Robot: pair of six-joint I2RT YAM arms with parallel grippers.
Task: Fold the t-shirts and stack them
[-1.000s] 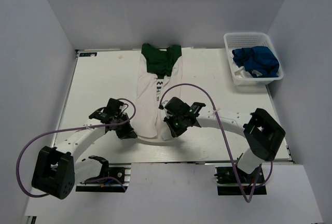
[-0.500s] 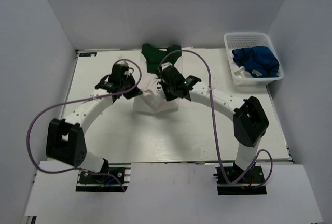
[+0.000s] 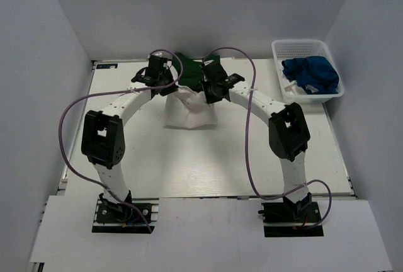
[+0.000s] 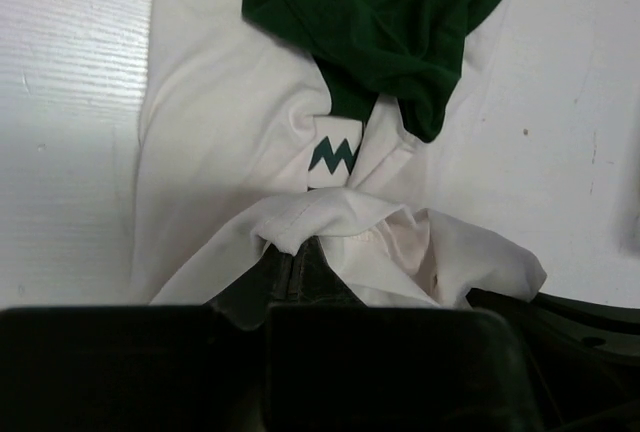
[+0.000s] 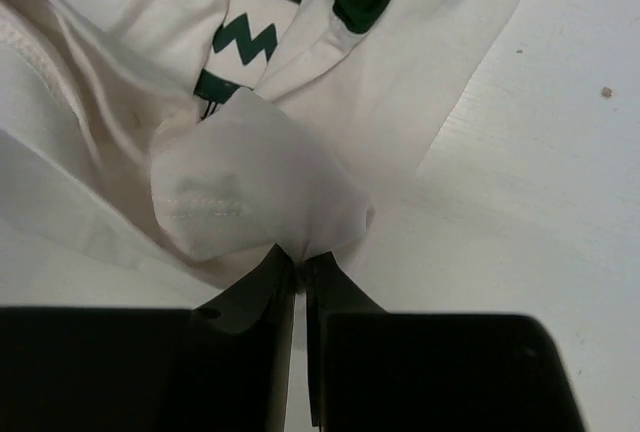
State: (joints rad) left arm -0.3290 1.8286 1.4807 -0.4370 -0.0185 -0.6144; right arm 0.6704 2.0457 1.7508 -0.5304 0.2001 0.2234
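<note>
Both of your arms have carried the hem away from their bases since a second ago, so the one white t-shirt with green sleeves [image 3: 189, 113] now lies doubled at the far middle of the counter [image 3: 126, 152]. Your left end effector [image 4: 295, 252] and right end effector [image 5: 298, 260] are each clamped on a pinch of its white cloth. One blue t-shirt [image 3: 310, 73] sits in the single basket [image 3: 296, 44] at the far right.

The white counter [image 3: 126, 152] carries a white t-shirt with green sleeves [image 3: 189, 114], which lies at the middle of its far half, green end at the far edge, white body bunched and doubled up. Well to the right of the t-shirt, at the far right corner, stands a white mesh basket [image 3: 299, 48]. Left of the t-shirt, at the far left corner, sits a small dark label [image 3: 108, 66].
</note>
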